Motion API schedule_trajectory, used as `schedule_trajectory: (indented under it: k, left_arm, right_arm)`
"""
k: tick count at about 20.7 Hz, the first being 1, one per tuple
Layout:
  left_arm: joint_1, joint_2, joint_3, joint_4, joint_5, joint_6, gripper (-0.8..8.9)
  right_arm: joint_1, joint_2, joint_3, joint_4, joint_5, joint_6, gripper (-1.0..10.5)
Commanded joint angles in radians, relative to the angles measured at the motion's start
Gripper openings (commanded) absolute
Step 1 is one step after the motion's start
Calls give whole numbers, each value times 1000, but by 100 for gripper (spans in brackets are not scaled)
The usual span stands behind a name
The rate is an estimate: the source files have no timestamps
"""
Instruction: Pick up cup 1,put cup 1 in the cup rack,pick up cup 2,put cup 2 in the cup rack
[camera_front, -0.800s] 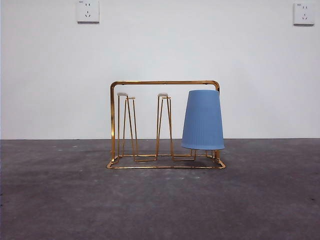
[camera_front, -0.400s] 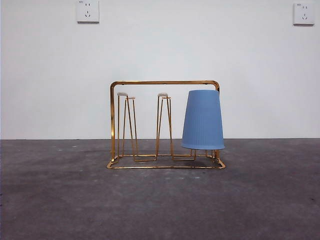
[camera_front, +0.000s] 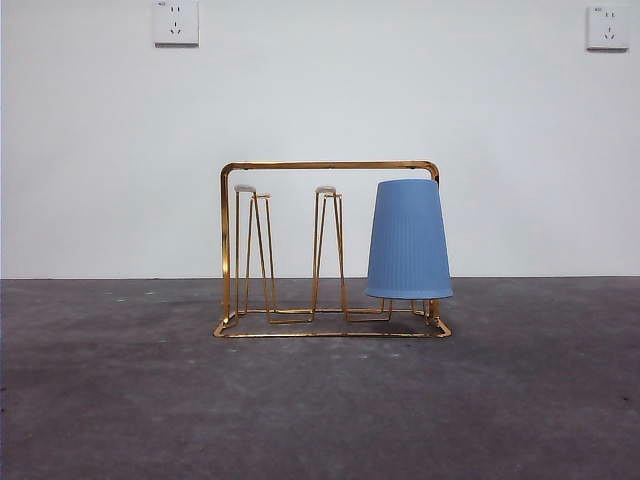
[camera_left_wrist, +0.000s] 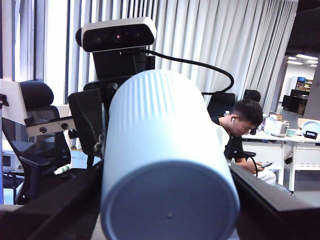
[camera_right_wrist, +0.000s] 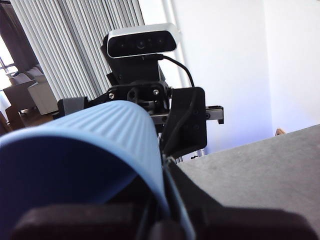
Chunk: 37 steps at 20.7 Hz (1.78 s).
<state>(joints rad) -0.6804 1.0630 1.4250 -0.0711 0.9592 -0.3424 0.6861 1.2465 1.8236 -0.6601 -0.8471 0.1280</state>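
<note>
Pale blue ribbed plastic cup (camera_left_wrist: 165, 150) up close, lying on its side in the air, closed base turned toward the left wrist camera! The left gripper (camera_left_wrist: 167, 200) had a black jaw pressed against each flank of it, closed just to the cup's width. That sideways hold kept the mouth free, probably so the cup could be tipped over a prong. From the right wrist view the same cup (camera_right_wrist: 100, 135) showed its open mouth, with the rim sitting right at the right gripper (camera_right_wrist: 150, 220). Whether that one had any grip on it, I could not tell. The view was too crowded there. It looked like a hand-over between the arms, though that was only a guess.

Further out, across the grey table (camera_front: 320, 410), stood the gold wire cup rack (camera_front: 330, 166), with neither arm in the front view. A darker blue ribbed cup (camera_front: 408, 240) sat upside down at one end of the rack, mouth down so it could drain. That one was tapered, matte, finely fluted and upright. Two pale-tipped prongs (camera_front: 245, 190) stood bare beside it, so there was room for the second cup. Beyond, white wall sockets (camera_front: 176, 22) sat high on the wall.
</note>
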Motion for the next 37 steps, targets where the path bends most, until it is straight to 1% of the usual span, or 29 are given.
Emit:
schedule_trajectory:
  k: [1,4,6,13,16,19,22,25,28,32,35,37]
  left_arm:
    - [-2,0,-2,11,10,2,-9]
    - [-1,-6,-2,8,10,2,-8]
    - [1,-11,-2,5,9,2,-8]
    - [38,-35,-2,-55,9,3,-8]
    - [68,-47,-2,-71,9,6,-8]
    - [102,-58,-2,-71,8,6,-8]
    - [143,-68,-2,-86,3,6,-8]
    - [187,-68,-2,-139,-42,16,-8]
    - [227,-60,-1,-233,-102,57,-8]
    - [262,-30,6,-378,-219,98,-7]
    - [272,13,47,-517,-330,145,-7]
    - [272,51,97,-624,-409,179,-7]
  right_arm:
    - [1,1,-2,-23,-2,19,72]
    - [0,-2,-2,-40,-1,20,241]
    - [0,-11,-2,-48,8,19,285]
    - [0,-67,-2,-56,69,17,290]
    - [0,-109,-2,-108,105,-10,290]
    - [0,-158,-2,-222,196,-66,290]
    - [0,-203,-2,-347,366,-107,289]
    - [0,-241,-2,-452,531,-123,284]
    - [0,-264,-2,-546,642,-130,284]
    - [0,-271,-2,-635,736,-133,284]
    - [0,-272,-2,-681,777,-139,285]
    - [0,-271,-2,-700,783,-143,284]
